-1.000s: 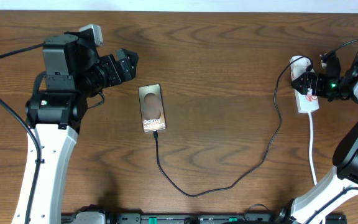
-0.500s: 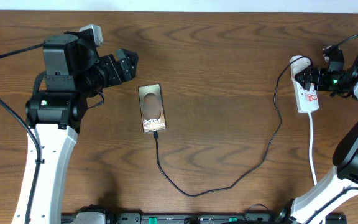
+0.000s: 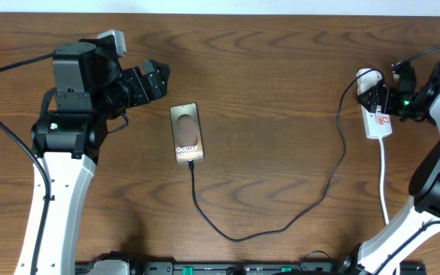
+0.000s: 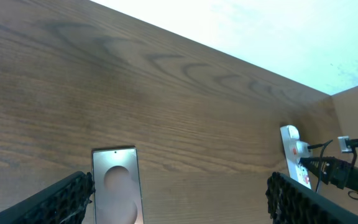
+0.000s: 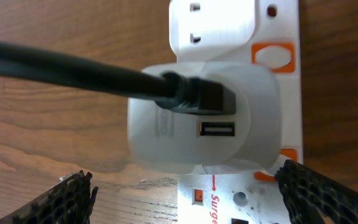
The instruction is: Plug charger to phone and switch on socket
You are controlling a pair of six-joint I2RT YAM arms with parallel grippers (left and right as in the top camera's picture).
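The bronze phone [image 3: 186,133] lies flat left of the table's middle, and it also shows in the left wrist view [image 4: 115,186]. The black charger cable [image 3: 281,225] runs from the phone's near end in a loop to its white plug [image 3: 368,78], seated in the white power strip [image 3: 377,122]. In the right wrist view the plug [image 5: 197,127] sits on the strip [image 5: 247,199]. My right gripper [image 3: 380,99] is open, its fingers on either side of the strip close below the plug. My left gripper [image 3: 157,76] is open and empty, up-left of the phone.
The strip's white cord [image 3: 384,179] runs toward the table's front edge on the right. The cable loop covers the centre-right of the wooden table [image 3: 281,99]. The table's far edge meets a pale wall in the left wrist view [image 4: 241,31].
My right gripper shifted slightly right, then back left over the power strip. The left arm, phone and cable have not moved.
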